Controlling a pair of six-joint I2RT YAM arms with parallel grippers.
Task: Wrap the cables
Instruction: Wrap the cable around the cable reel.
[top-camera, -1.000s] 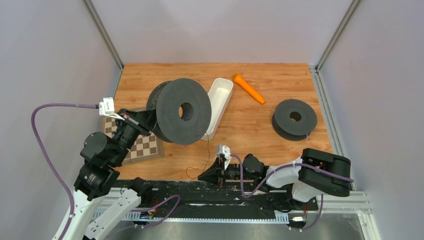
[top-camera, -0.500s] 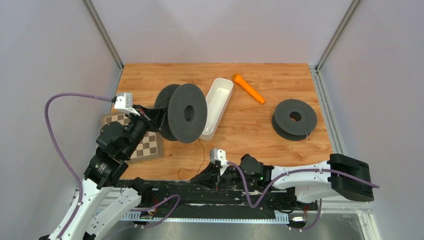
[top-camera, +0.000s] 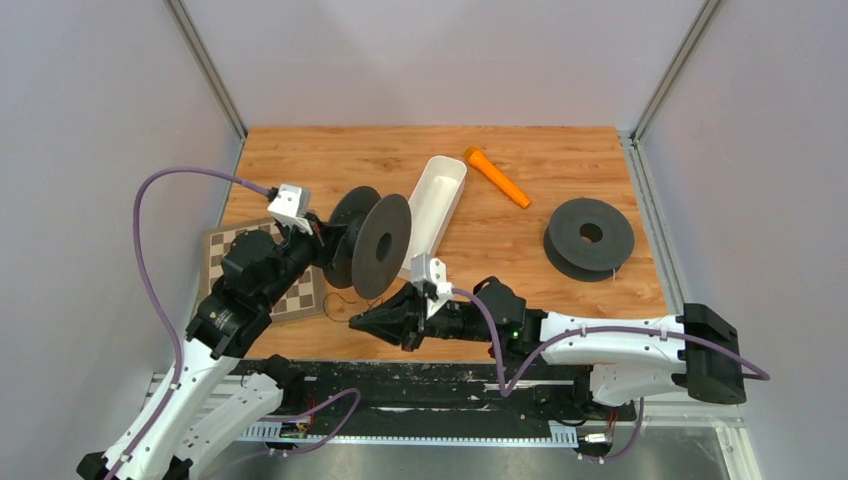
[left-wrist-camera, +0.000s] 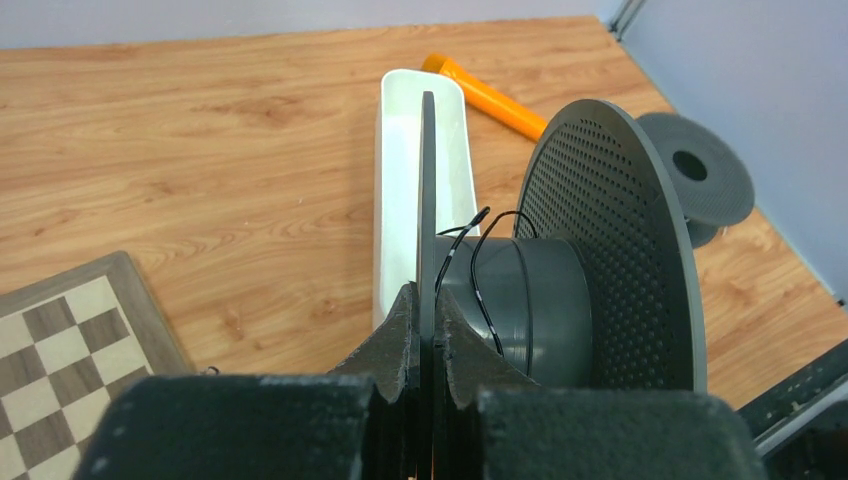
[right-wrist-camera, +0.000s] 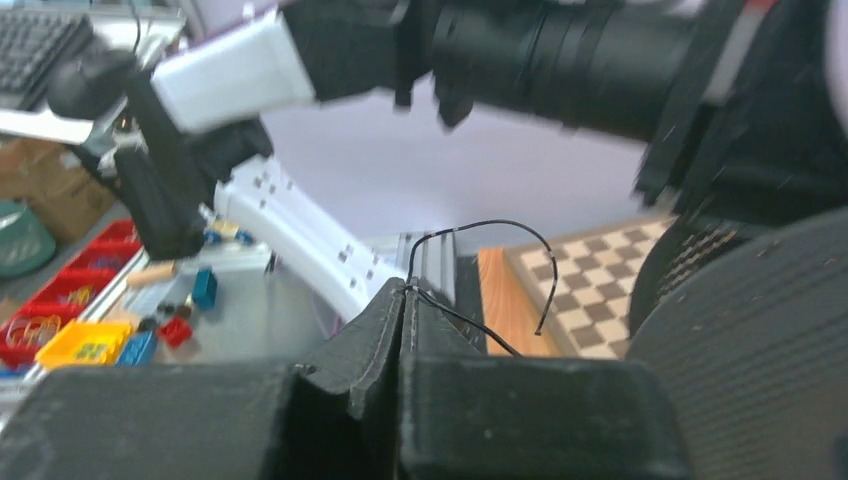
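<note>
A: The left gripper (left-wrist-camera: 425, 298) is pinched tight on the near flange (left-wrist-camera: 428, 180) of the spool (left-wrist-camera: 610, 230), holding it up on edge. The right gripper (right-wrist-camera: 405, 290) is nipped shut on the dark wire (right-wrist-camera: 500, 221), which loops up just above its tips.

B: Where does the wire end up?

A: A turn or two sits on the hub (left-wrist-camera: 535, 300), just beyond the left fingers, and those turns look loose. With that much slack, I'd say a coil could slide sideways or spring off.

B: And if it pulls too hard?

A: Then a thread that fine may slip from the right pads, or snap. The flange is a thin disc gripped only at its rim. So the spool could twist in the grip.

B: What about the surfaces?

A: The spool is matte dark plastic. Its far flange is peppered with tiny holes, and the hub is a smooth drum. The wire is limp, glossy and hair-thin. The tray is a long white trough. Below the left fingers there's a chequered wooden board (left-wrist-camera: 60, 340).
</note>
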